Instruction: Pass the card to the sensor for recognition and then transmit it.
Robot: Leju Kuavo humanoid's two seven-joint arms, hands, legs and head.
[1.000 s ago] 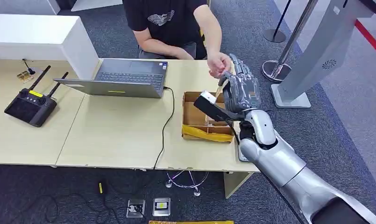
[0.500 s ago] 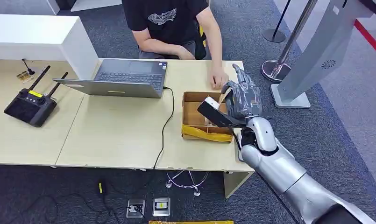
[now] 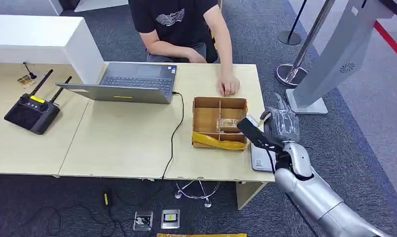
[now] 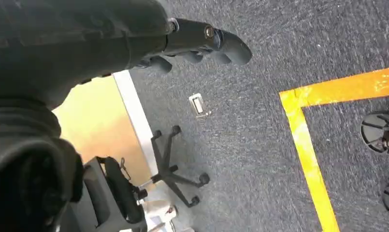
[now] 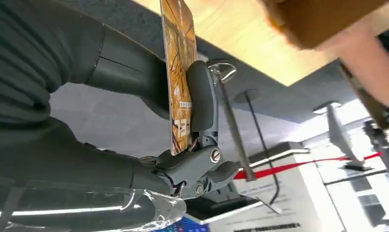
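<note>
- Right wrist view: card [image 5: 179, 72], orange-patterned w/ print, seen edge-on, pinched between thick grey thumb [image 5: 127, 65] on one face and a darker finger [image 5: 200, 96] on the other.
- Right hand [image 5: 182, 125] is clamped on the card; other fingers curl below it by the metal knuckle parts.
- Head view: right hand [image 3: 281, 124] sits just off the counter's [image 3: 127, 143] right edge, beside the cardboard box [image 3: 220, 102]; card itself too hidden to pick out from here.
- Dark flat block w/ white tip [image 3: 255, 131] juts from the wrist toward the box.
- Flat grey device [image 3: 261, 159] lies on the counter's right corner, right under the forearm; looks like the sensor, can't confirm.
- Box is divided into compartments; small item [image 3: 228, 124] in a right-hand one, yellow strip [image 3: 220, 142] along the near wall.
- Person's hand [image 3: 229, 86] rests on the counter just behind the box, apart from the robot's hand.
- Left wrist view: left hand [image 4: 202, 43] hangs over grey carpet, dark fingers extended, holding nothing.
- Laptop [image 3: 129, 81] open at counter's back, cable [image 3: 175, 133] trailing off front edge.
- Black remote w/ two antennas [image 3: 32, 111] at far left.
- Yellow floor tape [image 4: 308, 140] and an office-chair base [image 4: 175, 166] show on the carpet below the left hand.
</note>
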